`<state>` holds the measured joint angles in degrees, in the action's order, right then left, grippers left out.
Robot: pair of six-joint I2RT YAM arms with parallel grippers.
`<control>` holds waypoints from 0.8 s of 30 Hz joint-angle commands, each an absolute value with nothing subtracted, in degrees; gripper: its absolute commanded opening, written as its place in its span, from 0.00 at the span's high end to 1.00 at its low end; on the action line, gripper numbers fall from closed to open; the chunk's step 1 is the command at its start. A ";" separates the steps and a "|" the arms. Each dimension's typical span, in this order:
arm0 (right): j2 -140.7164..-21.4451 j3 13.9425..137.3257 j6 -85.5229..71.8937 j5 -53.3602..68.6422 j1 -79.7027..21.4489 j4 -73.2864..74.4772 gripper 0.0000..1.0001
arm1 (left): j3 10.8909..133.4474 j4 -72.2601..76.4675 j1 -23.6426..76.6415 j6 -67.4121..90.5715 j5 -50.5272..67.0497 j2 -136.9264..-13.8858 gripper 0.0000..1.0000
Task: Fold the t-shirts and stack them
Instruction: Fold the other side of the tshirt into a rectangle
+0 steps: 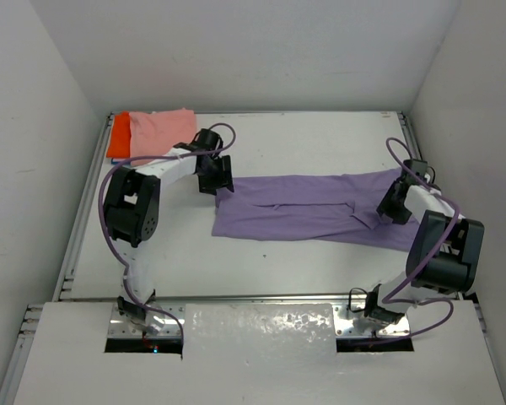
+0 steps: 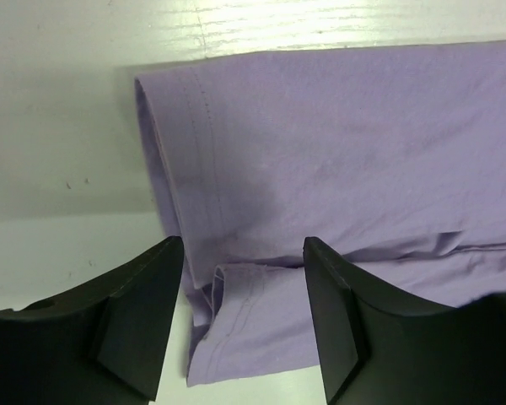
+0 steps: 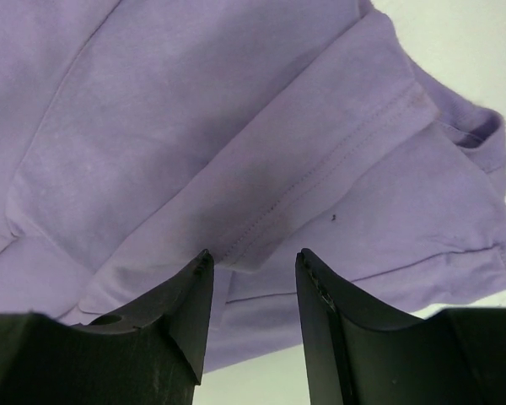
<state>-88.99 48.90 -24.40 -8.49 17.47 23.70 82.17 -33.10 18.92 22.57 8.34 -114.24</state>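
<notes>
A purple t-shirt (image 1: pixel 308 208) lies folded lengthwise into a long strip across the middle of the table. My left gripper (image 1: pixel 217 177) is open just above its left end, where the hem edges (image 2: pixel 236 295) lie between the fingers. My right gripper (image 1: pixel 394 205) is open above the right end, over a sleeve seam (image 3: pixel 320 194). Neither holds cloth. A folded pink t-shirt (image 1: pixel 160 132) lies on an orange one (image 1: pixel 118 135) at the far left corner.
The white table (image 1: pixel 320 139) is walled by white panels at the back and sides. A raised rail (image 1: pixel 261 297) runs along the near edge by the arm bases. The stack sits close behind the left arm.
</notes>
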 commanded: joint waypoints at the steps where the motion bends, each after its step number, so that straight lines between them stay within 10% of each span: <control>1: -88.33 48.25 -23.47 -6.86 17.14 20.48 0.57 | 85.51 -34.79 18.46 22.24 7.47 -111.88 0.43; 6: -90.08 47.72 -23.64 -7.38 16.88 20.13 0.59 | 86.04 -36.03 18.37 21.97 6.25 -110.22 0.43; 13: -90.00 50.62 -24.26 -9.32 16.70 21.09 0.99 | 86.22 -37.09 18.37 22.06 5.45 -109.42 0.45; 24: -95.71 58.53 -23.12 -10.11 16.17 24.17 1.00 | 84.81 -37.09 18.37 21.89 5.80 -108.46 0.46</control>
